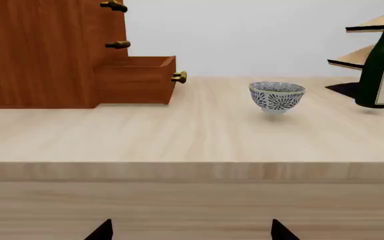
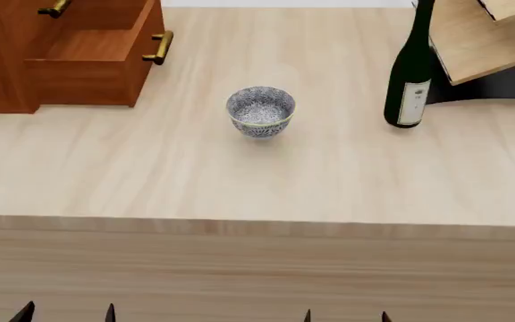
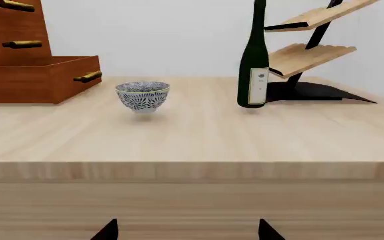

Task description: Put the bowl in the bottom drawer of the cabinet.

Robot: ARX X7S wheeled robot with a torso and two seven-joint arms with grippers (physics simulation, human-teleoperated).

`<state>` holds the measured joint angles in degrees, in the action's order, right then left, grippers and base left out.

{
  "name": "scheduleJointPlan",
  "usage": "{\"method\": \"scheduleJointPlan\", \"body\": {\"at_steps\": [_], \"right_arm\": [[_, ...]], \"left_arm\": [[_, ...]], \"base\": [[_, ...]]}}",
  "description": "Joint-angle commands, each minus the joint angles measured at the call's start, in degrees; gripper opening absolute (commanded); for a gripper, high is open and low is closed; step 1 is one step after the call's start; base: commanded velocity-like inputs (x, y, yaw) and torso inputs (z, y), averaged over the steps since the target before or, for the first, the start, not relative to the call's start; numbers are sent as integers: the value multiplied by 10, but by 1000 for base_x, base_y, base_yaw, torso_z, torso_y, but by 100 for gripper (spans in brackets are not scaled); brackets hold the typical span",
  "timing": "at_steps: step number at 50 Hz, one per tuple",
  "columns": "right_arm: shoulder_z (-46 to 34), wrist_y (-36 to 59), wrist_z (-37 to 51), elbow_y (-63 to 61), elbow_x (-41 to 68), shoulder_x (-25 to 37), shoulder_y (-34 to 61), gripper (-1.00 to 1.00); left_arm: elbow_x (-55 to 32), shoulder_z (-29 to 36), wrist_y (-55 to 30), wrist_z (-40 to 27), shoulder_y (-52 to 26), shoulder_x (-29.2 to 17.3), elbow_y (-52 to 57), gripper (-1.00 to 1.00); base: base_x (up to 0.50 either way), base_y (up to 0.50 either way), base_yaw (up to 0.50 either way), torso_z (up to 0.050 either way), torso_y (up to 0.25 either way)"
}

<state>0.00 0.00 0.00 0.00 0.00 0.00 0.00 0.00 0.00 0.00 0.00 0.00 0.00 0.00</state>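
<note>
The cabinet (image 2: pixel 7 60) stands at left, its bottom drawer (image 2: pixel 92 64) already pulled out; the bowl (image 2: pixel 260 111) sits upright mid-surface (image 2: pixel 150 174), beside a wine bottle (image 2: pixel 410 74). Both arms' fingers (image 2: pixel 25 312) wait spread and empty below the edge. A rim grasp looks best. Only the wrist views show both upper handles (image 1: pixel 117 45).

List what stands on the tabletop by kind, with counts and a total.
Speckled blue-grey ceramic bowl: 1
Dark green glass wine bottle: 1
Reddish-brown wood cabinet, bottom drawer open: 1
Pale wood rack on black stand: 1
Total: 4
</note>
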Motion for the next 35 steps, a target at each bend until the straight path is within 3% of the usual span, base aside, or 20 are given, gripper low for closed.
{"method": "scheduleJointPlan", "body": {"at_steps": [1, 21, 35], "right_arm": [[-58, -9, 57, 7, 48, 48, 3, 100], [-72, -26, 69, 22, 61, 60, 6, 100], [-82, -20, 81, 14, 66, 65, 5, 100]], "left_arm": [[-10, 11, 3, -11, 0, -10, -3, 100], [-30, 49, 23, -35, 17, -38, 11, 100], [-31, 58, 30, -53, 15, -49, 9, 100]], "base": [[0, 0, 0, 0, 0], [0, 0, 0, 0, 0], [0, 0, 0, 50, 0]]}}
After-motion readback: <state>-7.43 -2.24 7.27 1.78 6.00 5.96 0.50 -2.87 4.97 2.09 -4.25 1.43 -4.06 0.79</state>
